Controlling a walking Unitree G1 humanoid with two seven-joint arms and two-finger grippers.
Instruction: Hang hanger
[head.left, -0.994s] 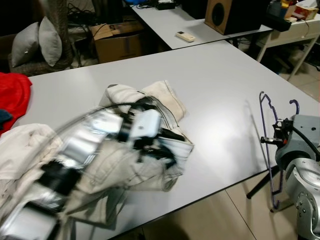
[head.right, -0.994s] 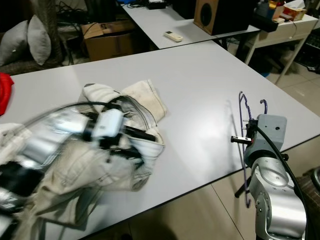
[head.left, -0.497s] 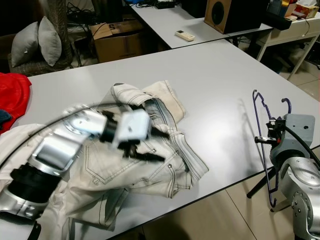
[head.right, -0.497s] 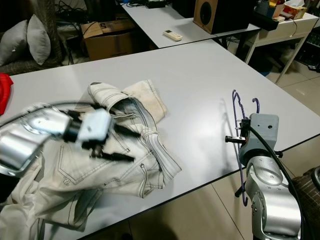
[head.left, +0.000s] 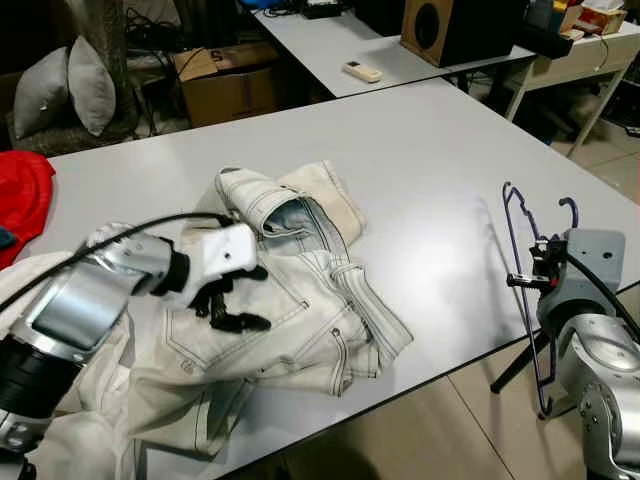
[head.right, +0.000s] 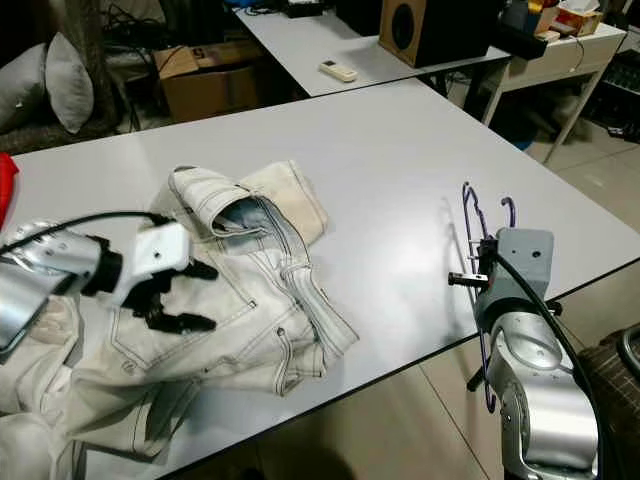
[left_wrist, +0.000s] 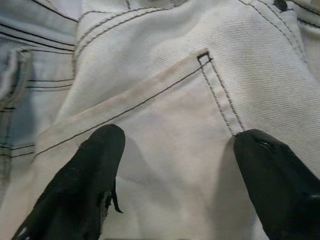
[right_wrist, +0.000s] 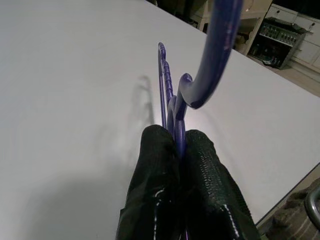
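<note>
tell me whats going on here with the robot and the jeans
The robot is working at a grey table. Its left gripper, jaws open, hovers just over a back pocket of the pale jeans spread on the tabletop, without gripping them. Its right gripper is shut on a purple hanger, held upright at the table's front edge. The hanger is not yet hung or in the jeans.
</note>
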